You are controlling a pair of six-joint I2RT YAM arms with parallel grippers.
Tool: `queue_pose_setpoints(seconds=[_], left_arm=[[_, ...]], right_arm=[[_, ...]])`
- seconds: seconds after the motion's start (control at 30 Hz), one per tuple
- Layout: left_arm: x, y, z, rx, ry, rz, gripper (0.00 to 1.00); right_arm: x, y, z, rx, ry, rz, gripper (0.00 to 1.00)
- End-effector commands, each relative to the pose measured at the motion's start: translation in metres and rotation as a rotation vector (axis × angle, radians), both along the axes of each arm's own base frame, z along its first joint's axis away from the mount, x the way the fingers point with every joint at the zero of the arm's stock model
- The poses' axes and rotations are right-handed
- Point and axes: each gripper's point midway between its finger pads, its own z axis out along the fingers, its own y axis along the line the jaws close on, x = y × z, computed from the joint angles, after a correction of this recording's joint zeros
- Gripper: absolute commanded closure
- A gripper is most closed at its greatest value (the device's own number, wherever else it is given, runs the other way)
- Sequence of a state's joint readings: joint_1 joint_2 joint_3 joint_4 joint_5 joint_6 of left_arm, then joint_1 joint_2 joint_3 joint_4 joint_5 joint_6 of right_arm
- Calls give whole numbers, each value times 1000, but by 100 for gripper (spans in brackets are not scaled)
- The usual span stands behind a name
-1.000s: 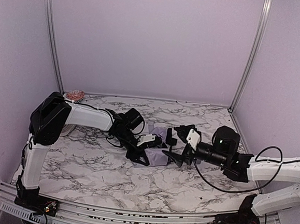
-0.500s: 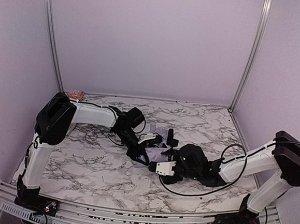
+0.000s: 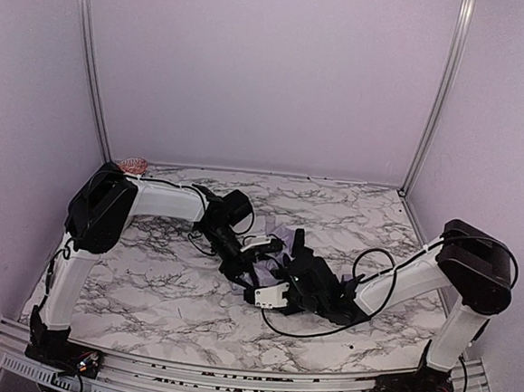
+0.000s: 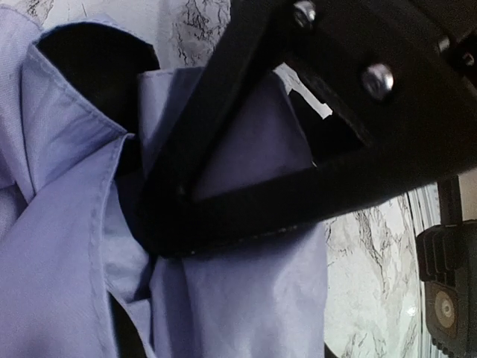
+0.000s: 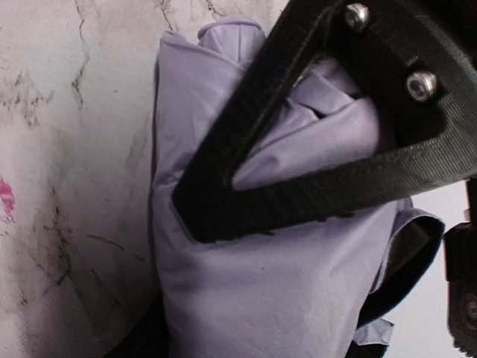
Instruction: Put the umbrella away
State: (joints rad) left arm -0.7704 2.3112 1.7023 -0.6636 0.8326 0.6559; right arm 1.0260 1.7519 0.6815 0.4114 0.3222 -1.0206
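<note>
Well, your left gripper [image 3: 244, 265] and right gripper [image 3: 282, 268] both touch the umbrella [image 5: 261, 283] on the counter [image 3: 147, 278] (pinching or spread, you cannot tell).

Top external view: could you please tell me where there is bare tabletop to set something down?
Bare marble lies along the back wall right of centre, and at front left between the left arm and the front rail. The centre is crowded: it and the right arm meet over the umbrella.
</note>
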Motion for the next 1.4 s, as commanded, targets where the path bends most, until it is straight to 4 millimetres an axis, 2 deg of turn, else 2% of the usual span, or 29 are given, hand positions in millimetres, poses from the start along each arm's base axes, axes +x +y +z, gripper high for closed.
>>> queue_pose_setpoints(seconds=[0.0,0.07,0.1,0.17,0.23,0.33,0.4,0.47,0.57,0.67,0.8,0.87,0.93,0.97,1.03,1.07,1.13,1.23,1.37], left_arm=[[-46,53,-66,327,190,-18,64],[-43,51,-60,305,170,-25,53],[-38,48,-51,276,155,-23,43],[-19,33,-21,164,103,15,27],[-1,23,12,43,43,52,20],[31,19,48,-80,-96,130,7],[50,21,66,-117,-199,195,3],[72,38,82,-154,-265,265,2],[85,53,106,-212,-351,334,1],[83,67,125,-276,-471,380,1],[62,83,147,-423,-659,387,3],[47,88,147,-435,-718,357,6],[37,84,146,-386,-840,348,9],[25,78,144,-369,-903,304,10],[2,68,134,-333,-1012,187,10],[-2,65,124,-304,-1038,152,10],[1,61,106,-233,-1042,123,11],[12,62,74,-78,-1088,62,8],[25,59,52,6,-1150,6,4]], right_arm=[[8,-2,-16,-73,23,-47,56],[2,-3,-19,-84,67,-45,63],[0,-4,-21,-83,94,-49,66],[-7,-4,-22,-77,153,-55,70],[-15,-7,-27,-82,215,-61,72],[-25,-10,-36,-93,287,-66,76],[-31,-9,-42,-95,344,-69,77],[-39,-6,-44,-89,415,-66,79],[-50,-4,-49,-74,548,-59,82],[-54,-8,-58,-87,663,-98,84],[-54,-14,-64,-69,908,-184,84],[-49,-19,-69,-54,1034,-253,83],[-40,-25,-77,-37,1137,-337,82],[-41,-27,-79,-33,1193,-354,81],[-42,-27,-85,-33,1279,-381,80],[-43,-27,-88,-45,1303,-393,80],[-49,-26,-91,-60,1347,-385,80],[-58,-20,-86,-43,1414,-331,80],[-65,-18,-80,-29,1464,-291,81]])
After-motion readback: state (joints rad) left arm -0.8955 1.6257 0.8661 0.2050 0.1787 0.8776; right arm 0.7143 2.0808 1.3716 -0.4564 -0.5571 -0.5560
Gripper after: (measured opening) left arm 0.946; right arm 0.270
